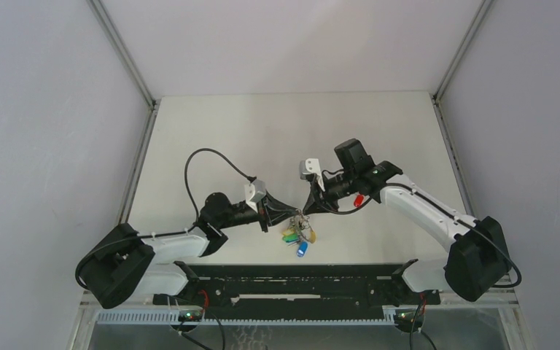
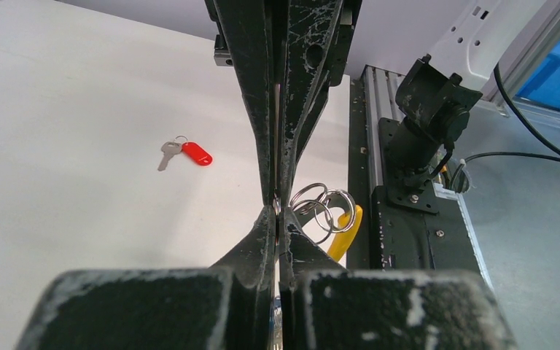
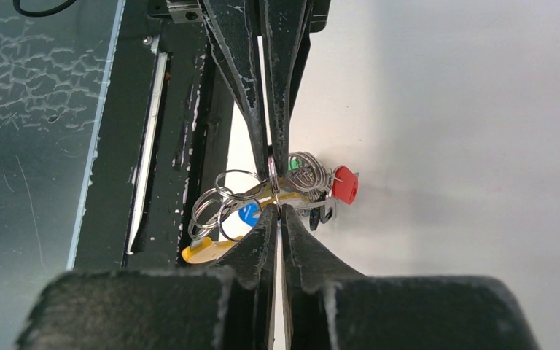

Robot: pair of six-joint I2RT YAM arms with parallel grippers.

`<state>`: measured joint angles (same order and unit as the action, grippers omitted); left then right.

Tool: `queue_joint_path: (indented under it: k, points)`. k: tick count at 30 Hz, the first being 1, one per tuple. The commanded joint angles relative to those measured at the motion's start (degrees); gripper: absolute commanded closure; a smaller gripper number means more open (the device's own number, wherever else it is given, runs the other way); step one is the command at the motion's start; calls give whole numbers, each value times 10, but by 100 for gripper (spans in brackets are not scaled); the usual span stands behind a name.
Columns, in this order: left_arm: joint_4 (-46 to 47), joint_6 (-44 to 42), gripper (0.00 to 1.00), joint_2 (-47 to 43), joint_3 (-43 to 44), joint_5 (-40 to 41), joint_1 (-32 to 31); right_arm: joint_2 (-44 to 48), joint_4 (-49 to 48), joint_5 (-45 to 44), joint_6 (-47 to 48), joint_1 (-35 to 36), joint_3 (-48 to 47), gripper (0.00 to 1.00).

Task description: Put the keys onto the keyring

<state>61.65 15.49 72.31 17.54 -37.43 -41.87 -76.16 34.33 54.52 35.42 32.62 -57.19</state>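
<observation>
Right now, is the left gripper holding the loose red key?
No, the red key lies free on the table, apart from the left gripper.

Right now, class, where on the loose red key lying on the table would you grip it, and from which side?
Take the red key by its plastic head, which is thicker than the thin silver blade. It lies flat on the table, so it is probably best to come from straight above, closing across the head's narrow width.
</observation>
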Motion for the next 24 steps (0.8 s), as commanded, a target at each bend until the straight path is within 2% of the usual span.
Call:
queue_joint_path:
  k: [1, 6, 17, 24]
  points:
    - [71, 16, 100, -21, -15, 20, 5, -16, 13, 4, 0, -3, -20, 100]
    - [99, 31, 100, -14, -22, 23, 8, -30, -4, -6, -28, 5, -21, 100]
    - [150, 58, 100, 0, -29, 25, 18, -37, -23, -87, -65, 23, -19, 100]
    - [159, 63, 100, 13, -28, 20, 19, 7, -45, -74, -67, 19, -4, 91]
